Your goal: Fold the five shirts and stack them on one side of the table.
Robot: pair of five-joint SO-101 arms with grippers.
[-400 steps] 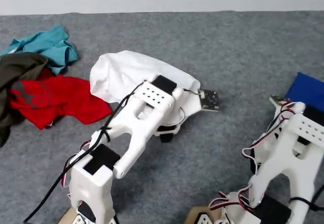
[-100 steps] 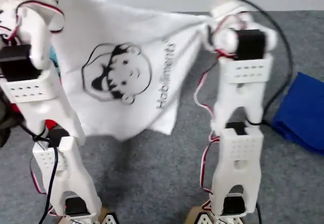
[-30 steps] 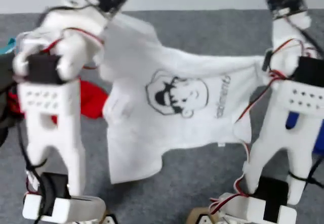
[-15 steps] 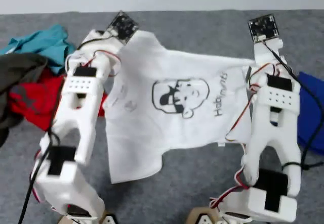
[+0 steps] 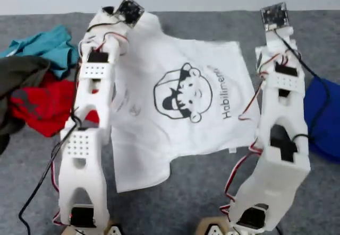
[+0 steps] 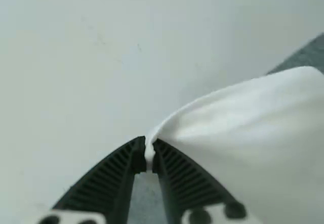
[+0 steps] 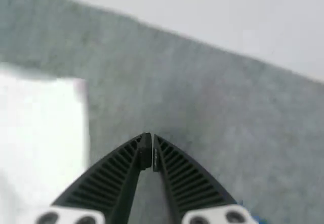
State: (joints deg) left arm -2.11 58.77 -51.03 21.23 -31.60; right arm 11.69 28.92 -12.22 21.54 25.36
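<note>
Starting at the far left of the grey surface [image 5: 212, 192], three loose shirts lie in a heap. A teal shirt [image 5: 45, 46] is toward the back, and a dark shirt [image 5: 18, 73] is draped against it at the edge. A red shirt [image 5: 42, 105] is crumpled nearer to me, its edge running under my left arm [image 5: 90, 118].

That arm stretches away from its base toward the back of the surface, and my left jaws are clenched on a pinch of the white shirt [image 5: 180, 102]. From the left wrist, a thin fold of the white shirt [image 6: 243, 148] sits squeezed between the two ribbed tips, with a pale wall behind it.

The white shirt is spread between my two arms, mostly flat on the surface and printed side up. It has a cartoon face in the middle and a line of lettering beside it. The corner I hold is raised at the back left, and the near left part trails out in a rumpled flap toward my bases.

My right arm [image 5: 279, 134] reaches out alongside the shirt's right edge. My right jaws are closed tip to tip with nothing between them, poised over bare grey surface. The white shirt's corner [image 7: 40, 128] lies off to one side of them, apart.

Furthest right, a blue shirt [image 5: 321, 115] lies at the surface's edge, partly behind my right arm.
</note>
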